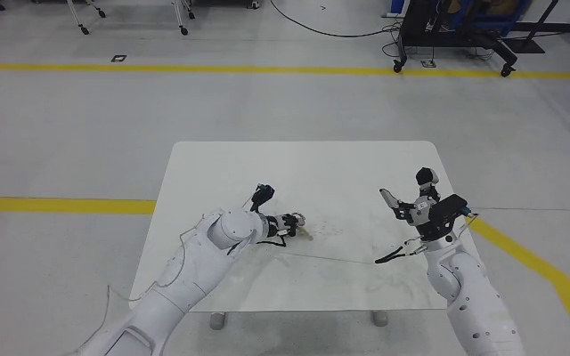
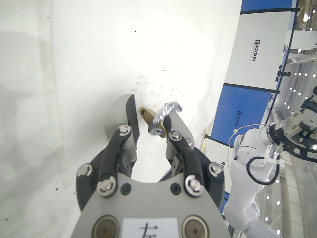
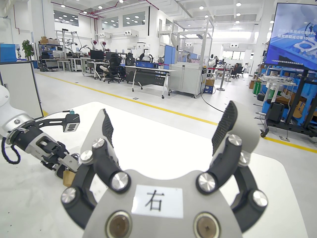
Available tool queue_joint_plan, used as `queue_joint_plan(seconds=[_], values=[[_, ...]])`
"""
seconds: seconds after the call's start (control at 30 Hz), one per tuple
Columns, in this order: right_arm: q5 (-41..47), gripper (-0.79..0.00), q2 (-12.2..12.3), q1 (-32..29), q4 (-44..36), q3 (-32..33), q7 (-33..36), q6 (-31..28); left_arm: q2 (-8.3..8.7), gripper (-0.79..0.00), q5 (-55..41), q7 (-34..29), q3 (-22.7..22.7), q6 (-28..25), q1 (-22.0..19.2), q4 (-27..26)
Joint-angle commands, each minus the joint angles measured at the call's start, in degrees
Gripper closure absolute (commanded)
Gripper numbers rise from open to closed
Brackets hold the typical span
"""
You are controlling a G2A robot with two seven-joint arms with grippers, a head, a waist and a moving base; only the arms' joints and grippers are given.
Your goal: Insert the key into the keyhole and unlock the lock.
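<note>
Step in hand, as I judge it: letting go of the lock, after it has been unlocked. My left claw (image 2: 153,105) sits low over the middle of the table (image 2: 94,50), about a quarter open, straddling the lock (image 2: 148,119). The brass body lies between the pads. Bare table shows between it and one pad; the other pad is close against it or touching, I cannot say which. Not clamped, by my reading. My right claw (image 3: 168,108) is spread wide and empty, raised over the table's right side, well apart from the lock. Next move, my guess: open the left claw further, leave the unlocked lock on the table and draw back. Trouble: a silver piece (image 2: 164,113) lies across the brass, hard to read; the open shackle, I take it. I cannot place the key at all. Keyhole not made out; which face of the lock is up, unclear. In the right wrist view the lock sits partly behind my own right claw's linkage, so the grip cannot be checked there.
</note>
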Motion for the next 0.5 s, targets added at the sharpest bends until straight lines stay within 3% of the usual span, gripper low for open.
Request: queue_joint_plan(seconds=[0.0, 0.27, 0.47], values=[[0.0, -0.785, 0.0, 0.0, 0.0, 0.0, 0.0, 0.0, -0.09, -0.785, -0.6, 0.2, -0.3, -0.4, -0.1, 0.1], [0.0, -0.785, 0.0, 0.0, 0.0, 0.0, 0.0, 0.0, 0.31, -0.785, -2.7, 1.4, -3.6, -6.1, 0.3, -1.0], [0.0, -0.785, 0.0, 0.0, 0.0, 0.0, 0.0, 0.0, 1.63, -0.773, -7.7, 7.9, -11.2, -22.8, 4.4, -7.0]])
